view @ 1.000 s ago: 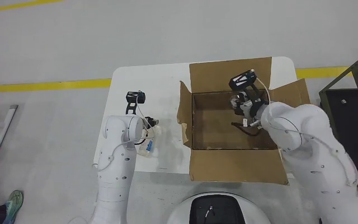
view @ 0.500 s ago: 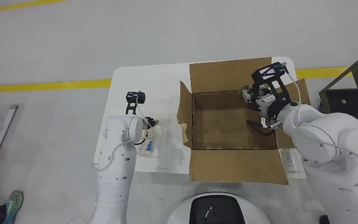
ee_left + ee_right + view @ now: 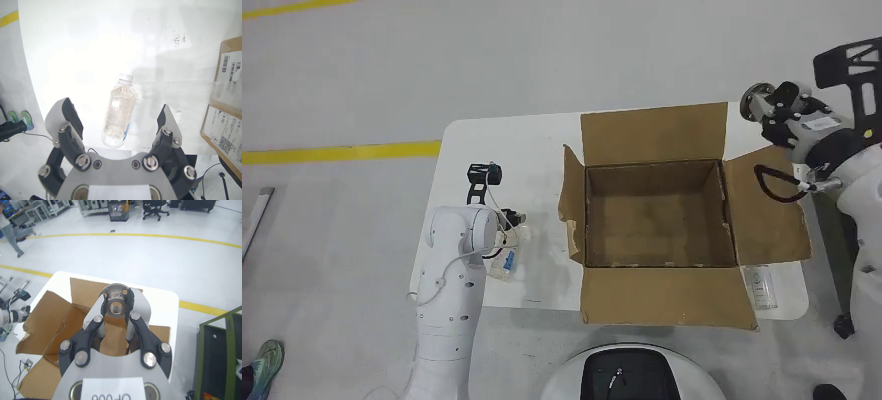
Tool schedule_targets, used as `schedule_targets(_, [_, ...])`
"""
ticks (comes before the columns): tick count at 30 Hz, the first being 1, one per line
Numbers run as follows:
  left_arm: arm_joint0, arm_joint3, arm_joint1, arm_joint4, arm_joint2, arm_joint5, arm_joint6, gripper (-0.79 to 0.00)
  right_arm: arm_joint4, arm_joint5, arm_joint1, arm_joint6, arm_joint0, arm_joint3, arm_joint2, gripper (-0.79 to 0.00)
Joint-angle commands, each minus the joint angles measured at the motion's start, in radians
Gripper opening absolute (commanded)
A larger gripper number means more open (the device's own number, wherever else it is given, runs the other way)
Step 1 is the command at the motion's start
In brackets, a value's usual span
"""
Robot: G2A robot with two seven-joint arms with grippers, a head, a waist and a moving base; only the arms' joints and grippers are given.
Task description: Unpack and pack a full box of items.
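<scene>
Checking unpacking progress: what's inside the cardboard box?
The open brown cardboard box shows bare floor and inner walls, no items. Floor edge beneath the near wall is hidden.

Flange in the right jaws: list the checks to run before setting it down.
1. Right jaws shut on flange: ok.
2. Flange clear of box walls: ok, it hangs near the far right corner of the table.
3. Box floor bare: ok.
4. Free table beside the box for the flange: cannot tell, the right flap covers most of that side.
5. Left jaws open above the lying bottle: ok, out of the way.
</scene>
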Motion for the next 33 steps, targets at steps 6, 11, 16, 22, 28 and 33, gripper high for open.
schedule_targets(6, [0.0, 0.0, 0.0, 0.0, 0.0, 0.0, 0.0, 0.0, -0.025, -0.013, 0.022, 0.054, -0.033, 0.068, 0.192, -0.785])
schedule_targets(11, [0.0, 0.0, 0.0, 0.0, 0.0, 0.0, 0.0, 0.0, -0.034, -0.01, 0.031, 0.092, -0.119, 0.085, 0.277, -0.785])
schedule_targets(16, [0.0, 0.0, 0.0, 0.0, 0.0, 0.0, 0.0, 0.0, -0.086, -0.03, 0.04, 0.191, -0.235, 0.101, 0.32, -0.785])
schedule_targets(22, [0.0, 0.0, 0.0, 0.0, 0.0, 0.0, 0.0, 0.0, -0.1, -0.043, 0.045, 0.267, -0.33, 0.113, 0.315, -0.785])
schedule_targets(28, [0.0, 0.0, 0.0, 0.0, 0.0, 0.0, 0.0, 0.0, -0.086, -0.057, 0.049, 0.294, -0.368, 0.114, 0.288, -0.785])
schedule_targets(33, [0.0, 0.0, 0.0, 0.0, 0.0, 0.0, 0.0, 0.0, -0.086, -0.057, 0.049, 0.294, -0.368, 0.114, 0.288, -0.785])
